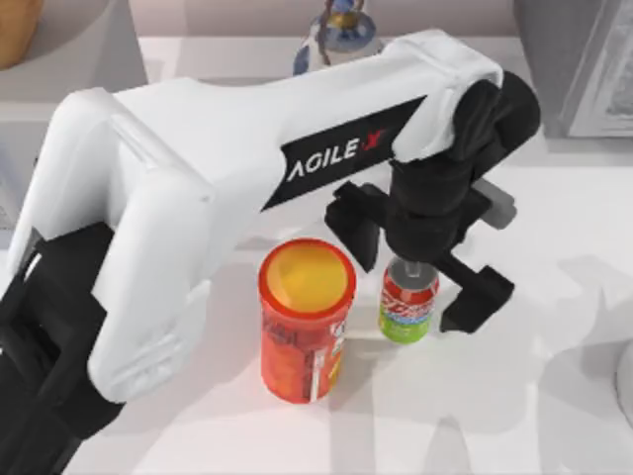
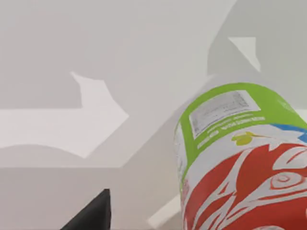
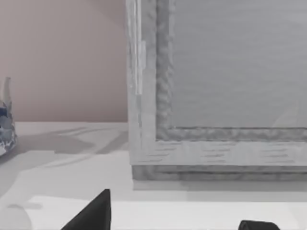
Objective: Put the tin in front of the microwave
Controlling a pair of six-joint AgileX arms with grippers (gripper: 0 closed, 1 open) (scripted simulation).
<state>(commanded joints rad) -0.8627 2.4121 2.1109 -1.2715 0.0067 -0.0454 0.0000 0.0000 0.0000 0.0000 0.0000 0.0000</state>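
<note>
The tin (image 1: pixel 408 302), a small can with a red label, a green lower band and a silver top, stands upright at the table's middle. My left arm reaches over it from the lower left. My left gripper (image 1: pixel 413 272) hangs open straight above the tin, one black finger on either side and neither touching. The tin (image 2: pixel 240 158) looms close in the left wrist view, beside one fingertip (image 2: pixel 91 215). The light grey microwave (image 1: pixel 79 69) sits at the far left, partly behind my arm. My right gripper (image 3: pixel 175 221) is open, facing a grey box.
A larger orange-red canister (image 1: pixel 305 322) with a yellow lid stands just left of the tin. A darker grey box with a white panel (image 1: pixel 584 59) fills the far right corner. A blue-and-white bottle (image 1: pixel 336 35) stands at the back.
</note>
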